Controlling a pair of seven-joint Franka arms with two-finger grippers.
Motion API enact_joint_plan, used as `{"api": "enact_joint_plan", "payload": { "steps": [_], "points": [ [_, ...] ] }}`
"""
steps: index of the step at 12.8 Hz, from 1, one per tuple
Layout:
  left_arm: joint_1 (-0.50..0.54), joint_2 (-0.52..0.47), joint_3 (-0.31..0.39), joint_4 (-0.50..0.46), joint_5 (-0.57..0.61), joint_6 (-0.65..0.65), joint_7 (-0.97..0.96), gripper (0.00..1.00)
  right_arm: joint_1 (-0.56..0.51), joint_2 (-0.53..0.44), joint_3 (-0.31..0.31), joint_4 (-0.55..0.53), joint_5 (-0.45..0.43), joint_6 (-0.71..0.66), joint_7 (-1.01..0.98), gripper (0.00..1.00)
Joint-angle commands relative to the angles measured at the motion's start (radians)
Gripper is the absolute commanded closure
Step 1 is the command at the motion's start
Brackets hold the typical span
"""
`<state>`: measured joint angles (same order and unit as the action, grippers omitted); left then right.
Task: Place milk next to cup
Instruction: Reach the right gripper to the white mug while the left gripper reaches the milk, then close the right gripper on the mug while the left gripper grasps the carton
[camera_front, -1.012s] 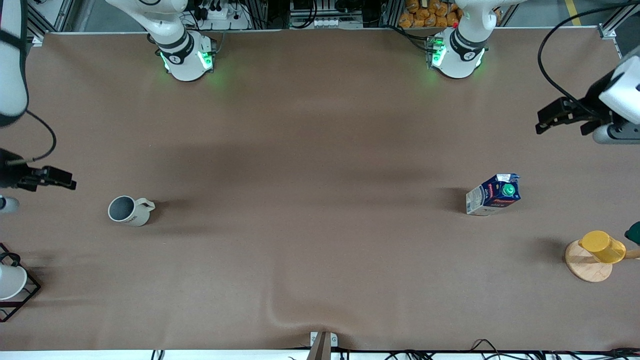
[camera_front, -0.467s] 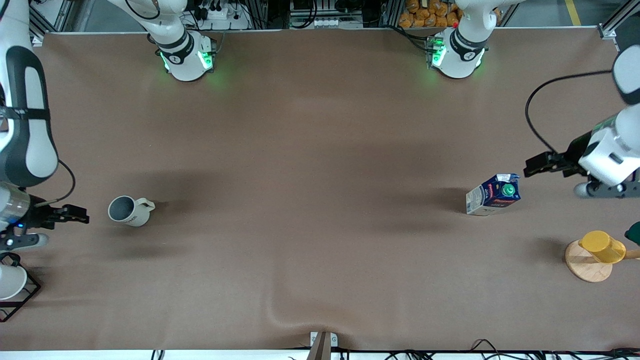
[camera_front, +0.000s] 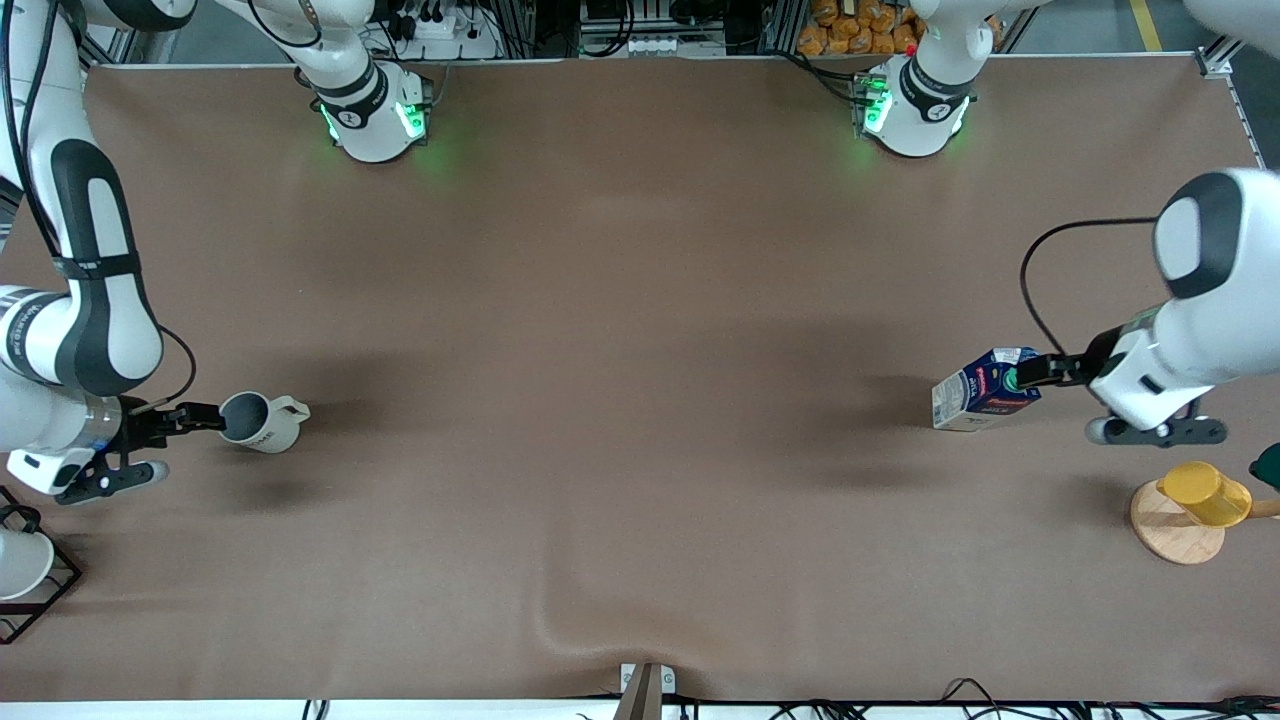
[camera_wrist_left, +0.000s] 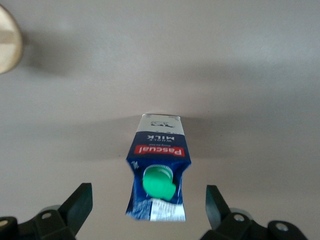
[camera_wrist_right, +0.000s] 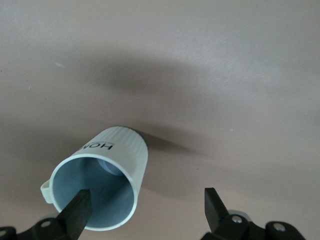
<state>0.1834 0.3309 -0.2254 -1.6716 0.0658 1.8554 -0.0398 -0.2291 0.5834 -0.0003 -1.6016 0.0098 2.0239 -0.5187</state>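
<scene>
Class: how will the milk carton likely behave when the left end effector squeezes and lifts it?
The milk carton is thin card, so its walls will probably dent. It stands tall on a small base, so a nudge may tip it. Flat sides should grip well.

Left pincer (camera_front: 1018, 378) fingertips hide part of milk (camera_front: 975, 392) top; cup (camera_front: 258, 422) lettering perhaps unreadable in front view.

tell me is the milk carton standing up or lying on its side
Upright. The milk stands on its base on the table; in the left wrist view its sloped top and green cap face up, between the open left gripper fingers.
</scene>
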Motion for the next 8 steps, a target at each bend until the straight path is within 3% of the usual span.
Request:
{"api": "enact_joint_plan", "payload": {
  "steps": [1,4,5,7,8],
  "points": [
    [-0.004,0.007,-0.008,-0.020,0.026,0.011,-0.026,0.00,-0.026,0.006,0.011,-0.027,0.051,0.003,-0.046,0.00],
    [-0.038,0.011,-0.008,-0.074,0.047,0.042,-0.075,0.00,-0.027,0.013,0.011,-0.070,0.108,0.071,-0.052,0.00],
    [-0.044,0.011,-0.009,-0.089,0.098,0.042,-0.092,0.00,-0.032,0.015,0.011,-0.095,0.110,0.113,-0.063,0.05],
    [-0.041,0.011,-0.009,-0.112,0.114,0.048,-0.095,0.00,-0.044,0.015,0.013,-0.138,0.175,0.162,-0.101,0.67],
    [-0.042,0.011,-0.009,-0.118,0.114,0.051,-0.095,0.00,-0.046,0.016,0.011,-0.147,0.231,0.162,-0.124,0.90]
  ]
}}
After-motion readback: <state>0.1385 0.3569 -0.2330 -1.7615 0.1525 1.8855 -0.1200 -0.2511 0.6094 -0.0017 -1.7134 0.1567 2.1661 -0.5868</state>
